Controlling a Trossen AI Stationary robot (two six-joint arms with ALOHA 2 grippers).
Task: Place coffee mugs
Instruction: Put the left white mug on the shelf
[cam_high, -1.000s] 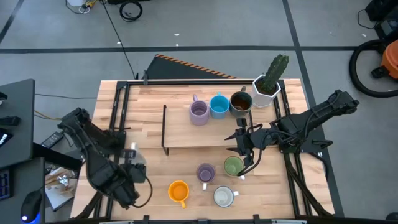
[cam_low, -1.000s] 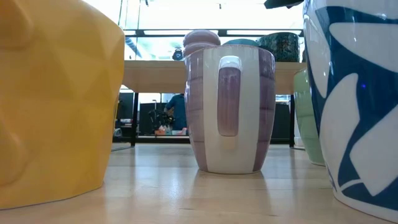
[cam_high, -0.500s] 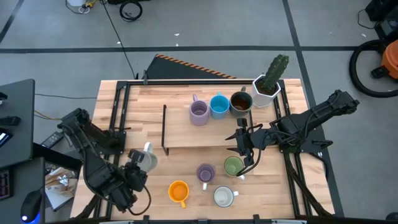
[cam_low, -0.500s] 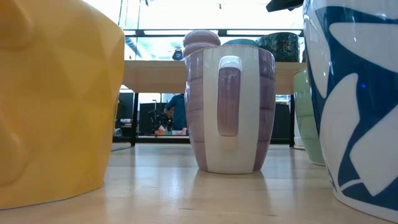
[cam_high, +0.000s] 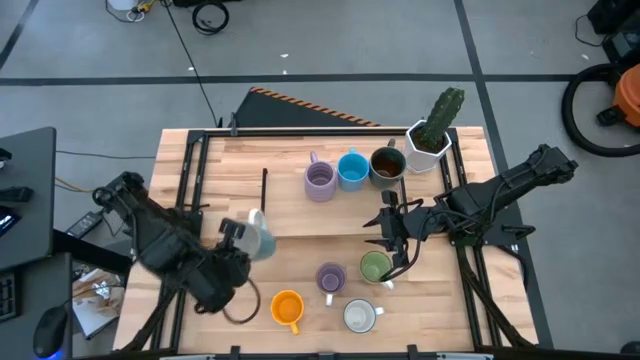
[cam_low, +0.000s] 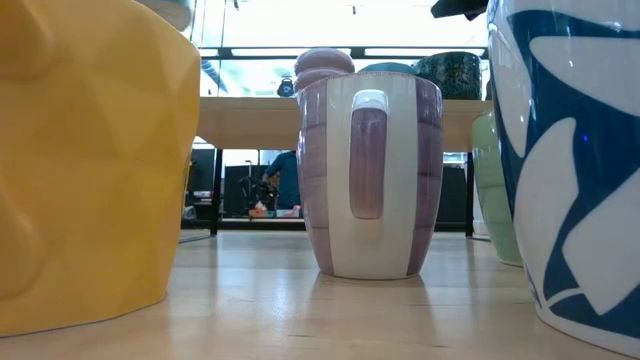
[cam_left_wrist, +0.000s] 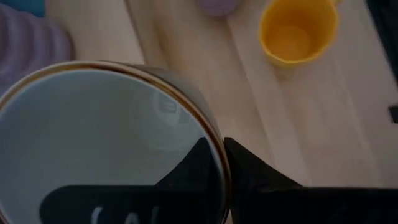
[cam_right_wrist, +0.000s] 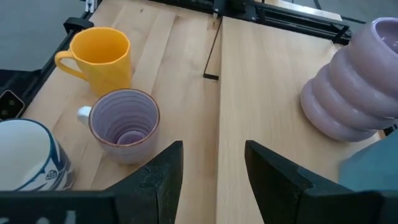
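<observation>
While the left gripper (cam_left_wrist: 221, 152) is pinching the stiff, likely breakable pale mug (cam_high: 256, 234) by its thin rim, the right gripper (cam_right_wrist: 213, 165) is hovering spread.

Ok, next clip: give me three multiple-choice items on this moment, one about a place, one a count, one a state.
1. Where does the orange mug stand?
A. on the raised shelf
B. on the table top near the front edge
C. beside the cactus planter

2. How many mugs stand in the row on the raised shelf?
A. three
B. one
C. five

3. What is the left claw doing?
A. hanging open over bare wood
B. shut on the rim of a mug
C. resting on the cactus

Answers:
1 B, the high view shows it low on the table top, by the striped purple mug.
2 A, the lavender mug, blue mug and dark brown mug stand side by side.
3 B, the left wrist view shows its fingers pinching the held mug at the rim.
</observation>
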